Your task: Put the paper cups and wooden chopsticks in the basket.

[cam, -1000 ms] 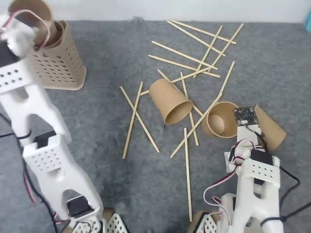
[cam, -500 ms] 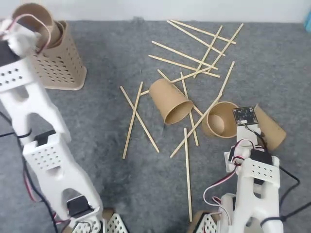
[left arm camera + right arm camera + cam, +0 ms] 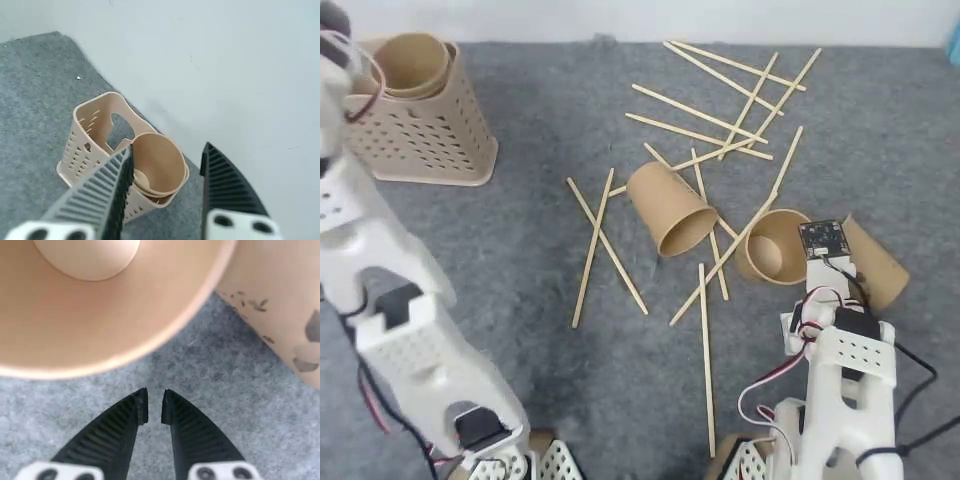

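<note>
High view, and the basket [image 3: 430, 130] stands upright at the far left corner of the grey counter [image 3: 540, 380], a stack of paper cups [image 3: 412, 62] sitting in it, mouths up, rims above the basket's edge. The left arm [image 3: 380, 290] rises along the left edge, right beside the basket. Out in the middle, a paper cup [image 3: 670, 207] lies on its side with chopsticks crossing under and around it. To its right a second cup [image 3: 775, 245] lies with its mouth toward the arms, and a third cup [image 3: 875, 262] lies just beside it, the two touching or very nearly. The right arm [image 3: 840, 370] sits just in front of that pair. A loose bunch of chopsticks [image 3: 720, 100] fans over the far middle, a crossed pair [image 3: 605, 245] lies left of centre, and a single stick [image 3: 705, 350] points toward the near edge.

Left wrist view: the left gripper [image 3: 167, 146] hangs partly open, nothing held, high over the basket [image 3: 85, 135] and its stacked cups [image 3: 160, 165].

Right wrist view: the right gripper [image 3: 154, 392] is drawn together, just a sliver between its tips, nothing held, low over the counter [image 3: 210, 370], tips pointing between the second cup's open mouth [image 3: 100, 305] and the third cup's side [image 3: 280, 300]
</note>
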Action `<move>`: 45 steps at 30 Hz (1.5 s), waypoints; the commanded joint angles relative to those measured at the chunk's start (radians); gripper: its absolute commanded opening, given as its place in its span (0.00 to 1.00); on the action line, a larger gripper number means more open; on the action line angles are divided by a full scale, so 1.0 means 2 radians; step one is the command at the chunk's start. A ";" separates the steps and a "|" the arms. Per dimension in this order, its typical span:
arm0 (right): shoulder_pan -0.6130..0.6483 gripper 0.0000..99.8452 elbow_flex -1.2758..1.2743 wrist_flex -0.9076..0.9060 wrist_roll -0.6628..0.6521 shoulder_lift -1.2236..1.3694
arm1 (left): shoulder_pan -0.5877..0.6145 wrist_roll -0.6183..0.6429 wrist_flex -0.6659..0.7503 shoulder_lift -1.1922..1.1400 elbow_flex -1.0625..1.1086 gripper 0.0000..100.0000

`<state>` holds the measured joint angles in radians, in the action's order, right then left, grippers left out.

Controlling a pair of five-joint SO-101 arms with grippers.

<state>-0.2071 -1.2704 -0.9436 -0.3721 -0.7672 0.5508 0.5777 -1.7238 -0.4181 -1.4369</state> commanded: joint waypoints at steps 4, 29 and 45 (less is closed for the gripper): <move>-0.001 0.07 0.004 0.010 -0.009 -0.016 | -0.012 -0.025 -0.016 0.193 0.223 0.20; 0.021 0.16 0.361 -0.228 0.084 -0.010 | 0.017 -0.256 0.340 0.708 1.274 0.20; 0.053 0.16 0.364 -0.123 0.195 0.166 | 0.018 -0.396 0.432 0.715 1.416 0.20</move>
<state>-0.1120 -0.6015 -1.2413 -0.0115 -0.4634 0.5815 -0.2018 -0.8938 0.9858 1.3909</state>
